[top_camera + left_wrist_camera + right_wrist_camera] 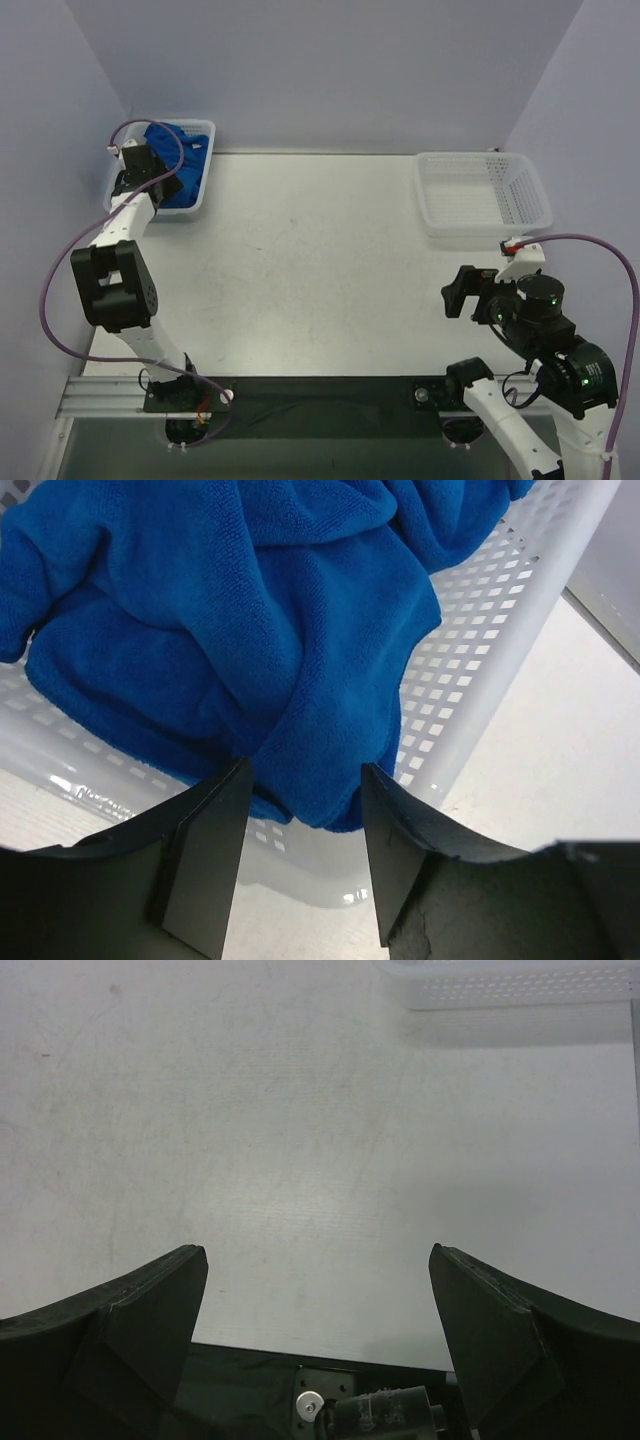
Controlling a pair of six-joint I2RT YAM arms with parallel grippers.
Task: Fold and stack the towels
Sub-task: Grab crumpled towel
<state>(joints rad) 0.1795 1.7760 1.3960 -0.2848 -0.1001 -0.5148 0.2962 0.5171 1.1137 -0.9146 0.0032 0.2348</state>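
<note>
**Position.** The towels (pixel 250 630) lie bunched in the left basket (pixel 480 680), at 10 o'clock on the bench (pixel 320 260). The left end effector (pixel 305 775) stands partly open over the heap. One hanging fold sits between its fingers (pixel 200 860), and no firm pinch is visible. The right end effector (pixel 318 1255) is spread wide and holds nothing, at 4 o'clock over bare bench.

**Hazards.** The fold is thick and layered. A pinch here may take more than one towel, or only a loose edge that slips on the lift. The basket rim shows just beneath the fold. A finger may catch the mesh and drag the basket.

**Not determinable.**
- The number of towels.
- The position of any tags.
- The basket floor under the heap.
- The fingertips in the top view, where the wrist covers them.
</note>
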